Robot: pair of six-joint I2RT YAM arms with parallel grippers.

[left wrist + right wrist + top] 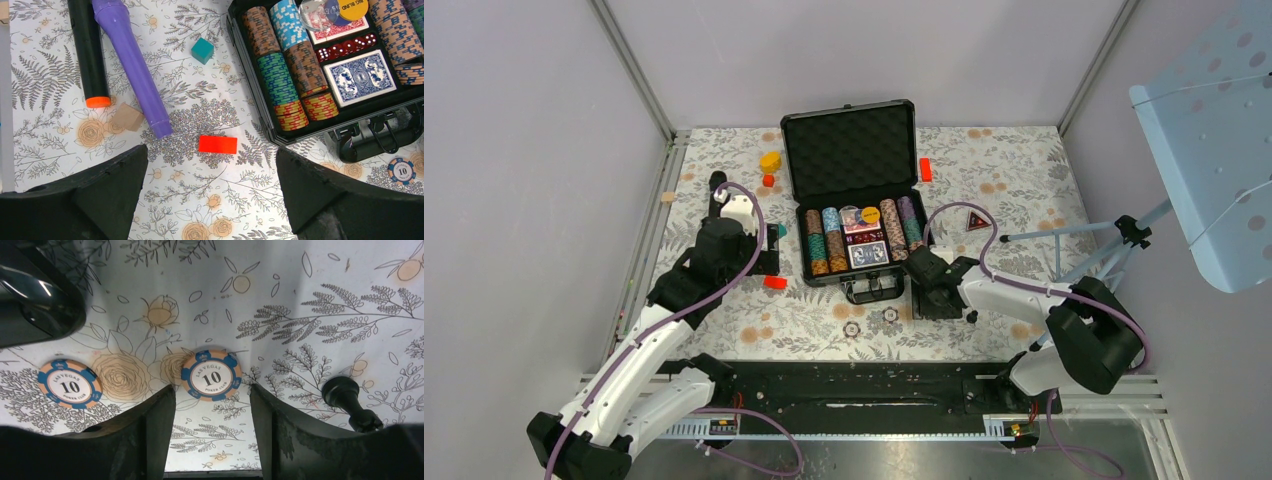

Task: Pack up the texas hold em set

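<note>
One table (1024,180) with a flowered cover carries everything. At its middle sits one black hard case (849,130), open, the egg-crate foam lid standing up at the far side and the handle (871,288) toward the arms. Left of the case lie two tubes side by side, one purple (132,70) and one black with an orange end (90,55).

Inside the case, four columns of striped poker chips (280,75) flank the middle, where two card decks lie, one blue-backed (360,77) and one red-backed (334,31), with a row of five red dice (346,47) between them. Three small blocks lie near the tubes: one red (225,145), one teal (202,50), one tan (127,117). Three loose chips marked 10 (70,385) rest on the table, two just in front of the handle and one to their right, apart from each other.

The left pincer (211,148) hangs above the red block, spread to its widest and holding nothing. The right pincer (212,387) is low over the table, fingers (150,430) partly apart, with one of the loose chips at the mouth of the gap. Whether either finger touches it cannot be told.
</note>
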